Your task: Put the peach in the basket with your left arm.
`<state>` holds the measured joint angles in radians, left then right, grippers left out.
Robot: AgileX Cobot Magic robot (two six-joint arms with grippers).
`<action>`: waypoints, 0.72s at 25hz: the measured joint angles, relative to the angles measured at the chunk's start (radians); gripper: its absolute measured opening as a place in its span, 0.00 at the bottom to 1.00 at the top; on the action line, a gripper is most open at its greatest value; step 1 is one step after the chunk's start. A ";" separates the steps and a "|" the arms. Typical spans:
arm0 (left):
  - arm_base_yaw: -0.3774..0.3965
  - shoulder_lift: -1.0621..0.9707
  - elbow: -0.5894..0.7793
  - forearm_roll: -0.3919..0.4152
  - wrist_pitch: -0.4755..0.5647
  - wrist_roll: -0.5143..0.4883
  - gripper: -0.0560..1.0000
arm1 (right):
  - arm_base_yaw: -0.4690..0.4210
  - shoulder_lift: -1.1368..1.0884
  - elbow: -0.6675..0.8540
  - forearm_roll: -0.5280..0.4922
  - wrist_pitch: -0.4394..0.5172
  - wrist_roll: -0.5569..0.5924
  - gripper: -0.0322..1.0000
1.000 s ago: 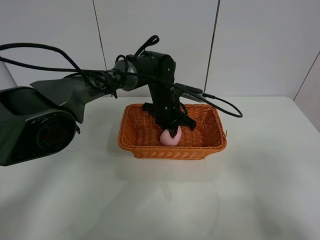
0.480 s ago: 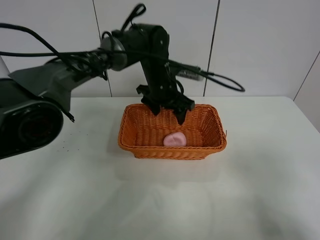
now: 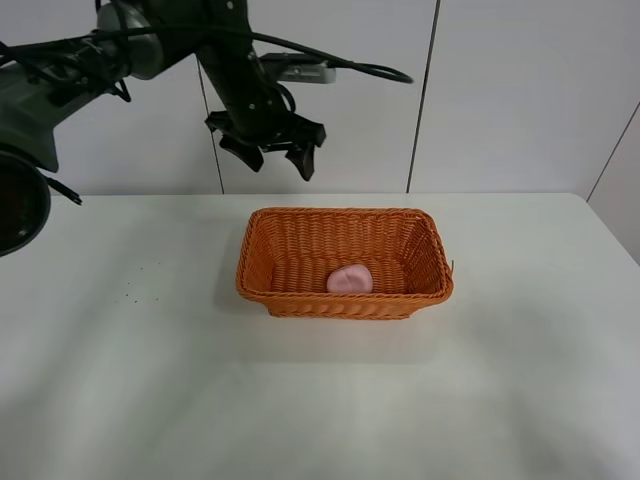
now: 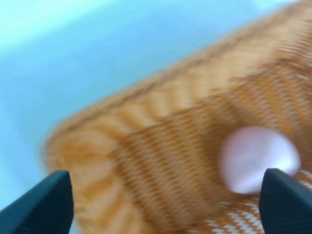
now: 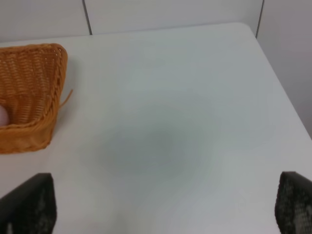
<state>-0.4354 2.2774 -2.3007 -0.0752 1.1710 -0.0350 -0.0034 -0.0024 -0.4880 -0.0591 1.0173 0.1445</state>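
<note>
The pale pink peach (image 3: 350,279) lies on the floor of the orange wicker basket (image 3: 270,290), near its front wall. It shows blurred in the left wrist view (image 4: 257,159) inside the basket (image 4: 146,141). My left gripper (image 3: 272,153) is open and empty, high above the basket's back left part. Its dark fingertips (image 4: 46,202) stand wide apart in the left wrist view. My right gripper (image 5: 165,207) is open over bare table to the right of the basket (image 5: 29,97); a sliver of the peach (image 5: 3,116) shows there.
The white table (image 3: 520,380) stretches around the basket. A white panelled wall (image 3: 520,90) stands behind it. The left arm's black cables (image 3: 340,68) trail above the basket's back edge.
My left gripper let go of the peach in the basket, then rose and drew back to the left, well above the basket. The peach stays where it fell.
</note>
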 joint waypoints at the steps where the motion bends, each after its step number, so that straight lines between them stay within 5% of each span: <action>1: 0.028 0.000 0.000 0.000 0.000 0.003 0.88 | 0.000 0.000 0.000 0.000 0.000 0.000 0.70; 10: 0.320 0.000 0.000 0.006 0.000 0.004 0.88 | 0.000 0.000 0.000 0.000 0.000 0.000 0.70; 18: 0.362 -0.001 0.000 0.006 0.000 0.000 0.87 | 0.000 0.000 0.000 0.000 0.000 0.000 0.70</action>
<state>-0.0730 2.2766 -2.3005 -0.0690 1.1710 -0.0346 -0.0034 -0.0024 -0.4880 -0.0591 1.0173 0.1445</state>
